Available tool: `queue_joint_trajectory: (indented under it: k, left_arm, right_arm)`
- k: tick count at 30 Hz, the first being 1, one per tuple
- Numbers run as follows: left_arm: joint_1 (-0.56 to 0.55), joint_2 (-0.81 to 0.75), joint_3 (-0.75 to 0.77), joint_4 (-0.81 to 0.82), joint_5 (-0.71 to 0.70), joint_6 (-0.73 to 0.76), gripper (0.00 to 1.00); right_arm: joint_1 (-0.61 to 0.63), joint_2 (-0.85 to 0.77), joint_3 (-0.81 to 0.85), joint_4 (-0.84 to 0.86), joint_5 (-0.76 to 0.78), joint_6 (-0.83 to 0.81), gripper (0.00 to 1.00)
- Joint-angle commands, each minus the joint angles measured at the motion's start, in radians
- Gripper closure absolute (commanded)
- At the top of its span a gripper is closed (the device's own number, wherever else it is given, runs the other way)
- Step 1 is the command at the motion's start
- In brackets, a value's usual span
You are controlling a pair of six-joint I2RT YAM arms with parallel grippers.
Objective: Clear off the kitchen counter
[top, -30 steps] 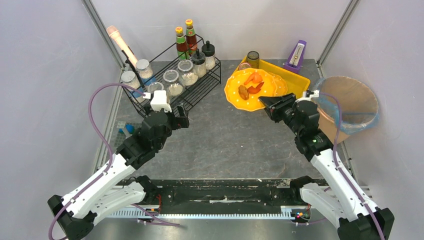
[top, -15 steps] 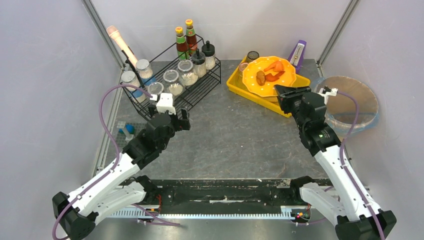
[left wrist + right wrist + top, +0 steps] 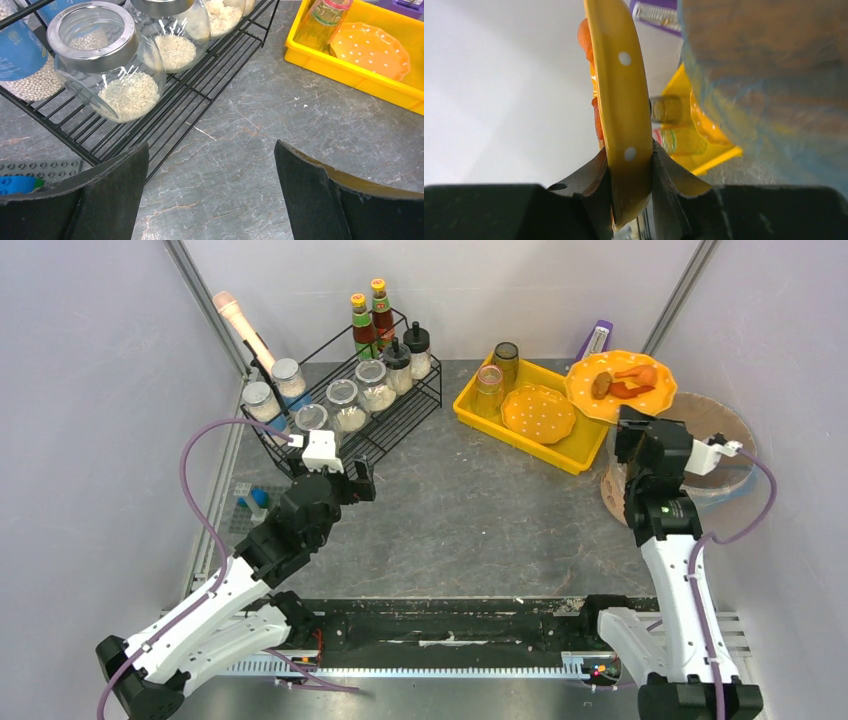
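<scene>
My right gripper [image 3: 633, 420] [image 3: 629, 155] is shut on the rim of a yellow white-dotted plate [image 3: 621, 383] [image 3: 619, 90]. The plate carries orange and brown food scraps [image 3: 622, 380] and hangs at the back right, beside the rim of a bin lined with a blue bag [image 3: 705, 455] [image 3: 774, 75]. In the right wrist view I see the plate edge-on. My left gripper [image 3: 345, 470] [image 3: 210, 150] stands open and empty over the dark-grey kitchen counter [image 3: 470, 510] [image 3: 250, 130], just in front of the black wire rack [image 3: 400, 420].
The rack holds several lidded jars [image 3: 107, 65] and sauce bottles [image 3: 368, 320]. A yellow tray [image 3: 520, 435] [image 3: 345, 75] holds another dotted plate [image 3: 538, 412] and two glasses [image 3: 488, 380]. A purple item [image 3: 597, 340] stands behind the tray. A small blue object [image 3: 258, 498] lies at the left edge.
My right arm has carried the plate with scraps from the tray's left side rightwards to the bin. A second dotted plate now shows in the tray. My left gripper has barely moved.
</scene>
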Motion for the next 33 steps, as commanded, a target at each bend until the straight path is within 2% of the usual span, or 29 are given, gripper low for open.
queue_joint_trajectory:
  k: [1,5,9,15,22,26,33]
  left_arm:
    - [-0.01,-0.017,-0.012,0.055,-0.051,0.052,0.0]
    - [-0.012,-0.018,-0.014,0.06,-0.06,0.055,0.0]
    - [-0.016,-0.014,-0.017,0.064,-0.062,0.057,0.0]
    - [-0.036,-0.011,-0.02,0.069,-0.077,0.069,0.0]
    - [-0.073,-0.014,-0.025,0.073,-0.095,0.082,0.0]
    - [-0.086,-0.018,-0.028,0.078,-0.097,0.087,0.0]
    - [-0.101,-0.024,-0.029,0.078,-0.106,0.094,0.0]
  right_arm:
    - [-0.15,-0.014,0.102,0.295,-0.094,0.108,1.0]
    - [-0.339,0.014,0.104,0.348,-0.295,0.162,1.0]
    - [-0.47,-0.007,0.09,0.352,-0.379,0.171,1.0]
    - [-0.706,-0.031,0.082,0.259,-0.59,0.126,1.0]
    - [-0.713,-0.064,0.109,0.12,-0.454,-0.054,1.0]
    - [-0.714,-0.073,0.17,0.022,-0.311,-0.194,1.0]
    - [-0.714,-0.089,0.139,0.001,-0.227,-0.282,1.0]
